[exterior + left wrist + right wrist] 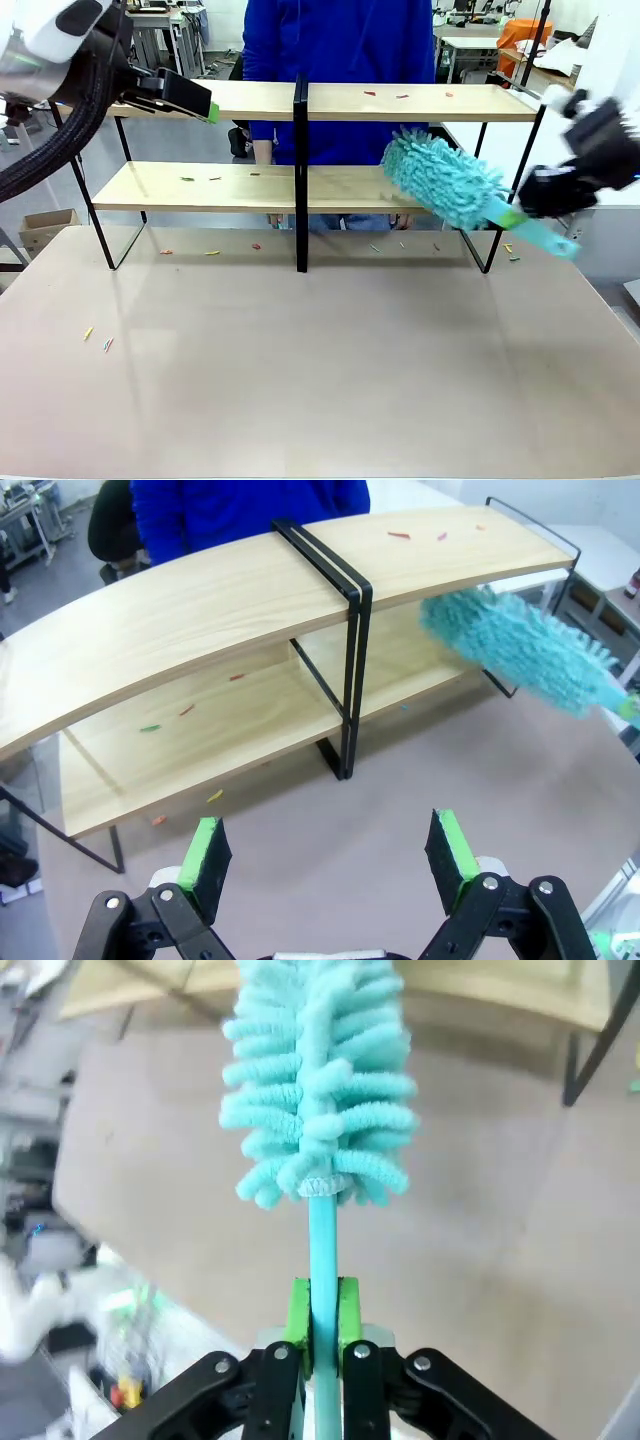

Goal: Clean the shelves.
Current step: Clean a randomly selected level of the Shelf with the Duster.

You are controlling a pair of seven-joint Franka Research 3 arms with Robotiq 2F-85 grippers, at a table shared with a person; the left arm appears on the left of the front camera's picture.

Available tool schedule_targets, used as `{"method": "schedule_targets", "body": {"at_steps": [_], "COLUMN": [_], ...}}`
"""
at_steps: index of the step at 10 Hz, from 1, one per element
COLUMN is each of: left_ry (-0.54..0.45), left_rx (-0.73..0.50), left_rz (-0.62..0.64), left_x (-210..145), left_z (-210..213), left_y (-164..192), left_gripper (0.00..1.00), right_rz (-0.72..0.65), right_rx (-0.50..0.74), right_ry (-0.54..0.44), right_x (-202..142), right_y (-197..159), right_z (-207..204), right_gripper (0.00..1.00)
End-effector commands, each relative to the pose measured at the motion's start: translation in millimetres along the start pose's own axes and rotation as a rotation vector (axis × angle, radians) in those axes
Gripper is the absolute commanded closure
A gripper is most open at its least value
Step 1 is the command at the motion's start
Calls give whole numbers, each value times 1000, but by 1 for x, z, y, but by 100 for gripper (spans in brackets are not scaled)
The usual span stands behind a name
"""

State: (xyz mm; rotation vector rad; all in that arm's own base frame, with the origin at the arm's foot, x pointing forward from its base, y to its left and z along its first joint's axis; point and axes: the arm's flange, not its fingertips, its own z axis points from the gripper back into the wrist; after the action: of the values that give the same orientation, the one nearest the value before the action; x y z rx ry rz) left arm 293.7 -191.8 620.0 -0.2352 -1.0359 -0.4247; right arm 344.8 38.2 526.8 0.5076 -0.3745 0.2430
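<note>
shelves stand at the far edge of the counter, stiff but probably light, so brace by the black frame; right gripper fingers clamped on the soft duster handle near the lower board, left gripper fingers apart, empty.

The duster is teal, the shelves light wood.
</note>
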Motion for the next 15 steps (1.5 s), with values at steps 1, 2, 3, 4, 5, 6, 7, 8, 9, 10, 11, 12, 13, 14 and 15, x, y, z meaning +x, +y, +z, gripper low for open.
{"method": "schedule_targets", "body": {"at_steps": [1,2,3,4,5,6,7,8,9,10,11,12,13,14,15], "left_ry": [-3,-3,-3,-3,-3,-3,-3,-3,-3,-3,-3,-3,-3,-3,-3], "left_rx": [1,1,1,1,1,1,1,1,1,1,1,1,1,1,1], "left_rz": [1,1,1,1,1,1,1,1,1,1,1,1,1,1,1], "left_x": [-1,-1,-1,-1,-1,-1,-1,-1,-1,-1,-1,-1,-1,-1,-1], "left_z": [0,0,0,0,0,0,0,0,0,0,0,0,0,0,0], "left_y": [1,1,1,1,1,1,1,1,1,1,1,1,1,1,1], "left_gripper": [0,0,0,0,0,0,0,0,0,0,0,0,0,0,0], "right_rz": [141,168,188,191,244,298,287,260,171,217,217,217,217,217,217], "right_rx": [105,162,207,224,252,296,304,315,246,283,283,283,283,283,283], "right_ry": [148,119,92,0,-122,-267,-401,-491,-489,-383,-383,-383,-383,-383,-383], "right_x": [-40,-63,-87,-104,-120,-130,-136,-138,-135,-147,-147,-147,-147,-147,-147], "right_y": [-48,-66,-83,-95,-100,-105,-112,-124,-131,-118,-118,-118,-118,-118,-118], "right_z": [91,133,174,204,231,253,270,283,281,292,292,292,292,292,292], "right_gripper": [88,88,88,88,88,88,88,88,88,88,88,88,88,88,88]}}
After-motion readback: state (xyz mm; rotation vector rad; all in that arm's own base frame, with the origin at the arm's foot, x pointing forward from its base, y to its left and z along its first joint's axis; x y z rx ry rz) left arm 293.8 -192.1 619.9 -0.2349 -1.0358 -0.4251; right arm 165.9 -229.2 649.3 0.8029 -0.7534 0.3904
